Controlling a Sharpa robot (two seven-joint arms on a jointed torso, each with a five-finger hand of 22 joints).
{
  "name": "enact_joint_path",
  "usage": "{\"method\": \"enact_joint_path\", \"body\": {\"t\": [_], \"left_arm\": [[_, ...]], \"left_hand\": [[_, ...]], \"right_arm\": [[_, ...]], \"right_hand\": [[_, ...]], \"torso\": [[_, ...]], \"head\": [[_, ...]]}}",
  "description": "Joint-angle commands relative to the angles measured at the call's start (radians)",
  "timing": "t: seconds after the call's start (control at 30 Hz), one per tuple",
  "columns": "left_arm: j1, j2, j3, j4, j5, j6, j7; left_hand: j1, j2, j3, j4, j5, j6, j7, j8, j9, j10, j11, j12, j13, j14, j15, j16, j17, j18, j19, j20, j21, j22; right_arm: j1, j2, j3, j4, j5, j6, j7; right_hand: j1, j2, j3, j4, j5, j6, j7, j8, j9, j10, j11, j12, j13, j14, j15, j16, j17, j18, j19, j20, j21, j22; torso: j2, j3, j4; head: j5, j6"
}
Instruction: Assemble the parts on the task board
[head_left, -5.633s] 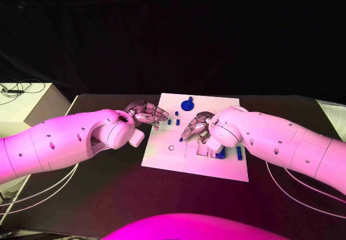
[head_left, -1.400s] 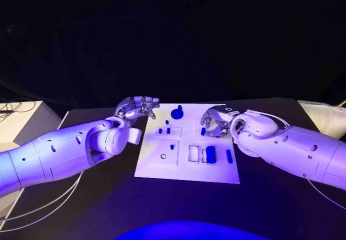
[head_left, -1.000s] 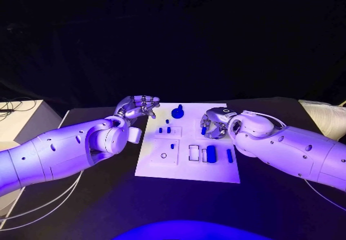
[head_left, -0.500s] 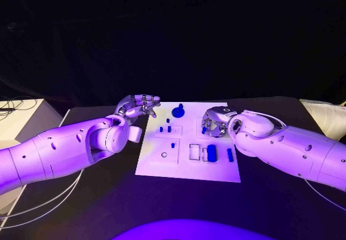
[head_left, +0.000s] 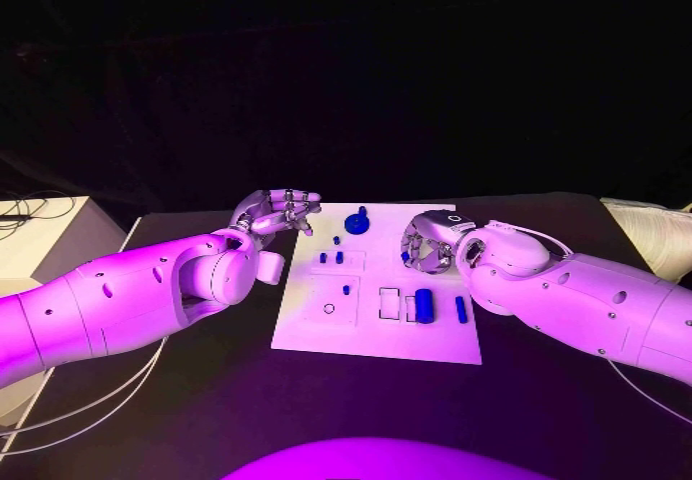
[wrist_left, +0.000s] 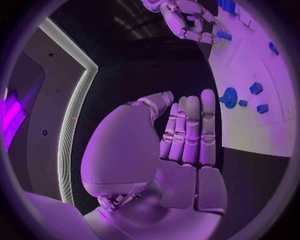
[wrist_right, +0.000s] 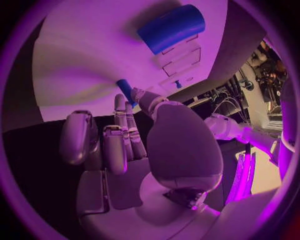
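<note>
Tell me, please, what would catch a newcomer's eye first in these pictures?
Most striking is the white task board in the middle of the black table, dotted with small blue parts. A robot hand flanks its far end on each side: the left robot hand empty, the right robot hand pinching a small blue peg.

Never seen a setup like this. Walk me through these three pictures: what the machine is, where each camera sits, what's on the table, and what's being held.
This is a robot with two white arms ending in silver hands. One picture looks down from its head; the round ones come from cameras behind each wrist. On the black table lies a white task board carrying small blue parts. The left hand hovers at the board's far left corner, holding nothing. The right hand pinches a small blue peg between its fingertips over the board.
</note>
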Motion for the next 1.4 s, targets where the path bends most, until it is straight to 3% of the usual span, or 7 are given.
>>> {"method": "enact_joint_path", "body": {"t": [0.03, 0.43, 0.8, 1.1, 1.3, 1.4], "left_arm": [[0.000, 0.000, 0.001, 0.003, 0.003, 0.005, -0.003], [0.000, 0.000, 0.001, 0.002, 0.003, 0.003, -0.008], [0.000, 0.000, 0.001, 0.002, 0.001, 0.000, -0.012], [0.000, -0.002, 0.001, 0.003, 0.000, -0.001, -0.014], [0.000, -0.003, 0.001, 0.005, 0.000, -0.002, -0.015], [0.001, -0.004, 0.001, 0.005, 0.000, -0.002, -0.016]], "left_hand": [[0.007, 0.000, 0.001, -0.007, 0.005, 0.000, -0.003, -0.002, 0.001, -0.009, 0.000, 0.006, 0.001, -0.004, 0.000, 0.003, 0.002, 0.016, 0.008, 0.001, -0.004, -0.001], [0.008, 0.001, 0.001, -0.008, 0.005, 0.000, -0.002, -0.002, 0.001, -0.010, 0.001, 0.007, 0.001, -0.004, 0.000, 0.003, 0.002, 0.016, 0.008, 0.000, -0.004, -0.001], [0.011, 0.002, 0.002, -0.009, 0.006, 0.000, -0.002, -0.002, 0.001, -0.011, 0.001, 0.008, 0.002, -0.004, 0.000, 0.002, 0.002, 0.016, 0.009, 0.000, -0.004, -0.001], [0.011, 0.002, 0.002, -0.009, 0.006, 0.000, -0.002, -0.002, 0.001, -0.011, 0.001, 0.008, 0.002, -0.004, 0.000, 0.002, 0.002, 0.016, 0.009, 0.000, -0.004, -0.001], [0.011, 0.002, 0.002, -0.009, 0.006, 0.000, -0.002, -0.002, 0.001, -0.011, 0.001, 0.008, 0.002, -0.004, 0.000, 0.002, 0.002, 0.016, 0.009, 0.000, -0.004, -0.001], [0.011, 0.002, 0.002, -0.009, 0.006, 0.000, -0.002, -0.002, 0.001, -0.011, 0.001, 0.008, 0.002, -0.004, 0.000, 0.002, 0.002, 0.016, 0.009, 0.000, -0.004, -0.001]], "right_arm": [[-0.001, -0.001, 0.000, 0.002, 0.002, 0.001, -0.013], [-0.001, 0.000, 0.000, 0.001, -0.006, 0.030, -0.023], [-0.001, 0.002, 0.000, 0.010, 0.000, 0.015, -0.013], [0.000, 0.013, 0.000, 0.000, -0.010, 0.019, -0.021], [-0.001, 0.023, 0.000, -0.006, -0.014, 0.028, -0.022], [-0.001, 0.024, 0.000, -0.006, -0.017, 0.032, -0.024]], "right_hand": [[-0.006, -0.025, -0.008, 0.009, 0.019, -0.019, 0.004, -0.012, -0.004, -0.020, 0.004, -0.010, -0.005, 0.065, 0.010, 0.000, 0.086, -0.003, 0.068, -0.003, -0.010, 0.160], [-0.013, -0.041, -0.025, 0.011, 0.026, -0.036, 0.007, -0.024, -0.007, -0.038, 0.009, -0.017, -0.009, 0.066, 0.014, 0.001, 0.088, -0.002, 0.066, 0.001, -0.018, 0.158], [-0.009, -0.031, -0.026, 0.014, 0.030, -0.028, 0.004, -0.021, -0.005, -0.025, 0.006, -0.008, -0.007, 0.065, 0.012, -0.001, 0.085, -0.002, 0.067, 0.001, -0.016, 0.159], [-0.031, -0.040, -0.047, 0.029, 0.031, -0.031, 0.002, -0.025, -0.006, -0.021, 0.003, -0.003, -0.005, 0.066, 0.010, 0.002, 0.089, -0.002, 0.068, 0.000, -0.012, 0.160], [-0.028, -0.032, -0.051, 0.032, 0.031, -0.022, -0.005, -0.022, -0.004, -0.008, -0.004, 0.014, 0.005, 0.066, 0.004, 0.003, 0.092, -0.002, 0.068, -0.002, -0.009, 0.160], [-0.012, -0.016, -0.045, 0.027, 0.021, -0.001, -0.014, -0.013, 0.001, 0.006, -0.014, 0.047, 0.026, 0.068, -0.004, 0.006, 0.096, -0.003, 0.070, -0.007, 0.001, 0.163]], "torso": [[0.000, 0.0002, -0.0006], [0.000, 0.0008, -0.0008], [0.001, 0.0011, -0.0005], [0.002, 0.0003, 0.0007], [0.002, 0.0009, 0.0011], [0.001, 0.0004, 0.0001]], "head": [[0.001, -0.001], [0.002, -0.001], [0.003, -0.002], [0.002, -0.005], [0.005, -0.010], [0.007, -0.011]]}}
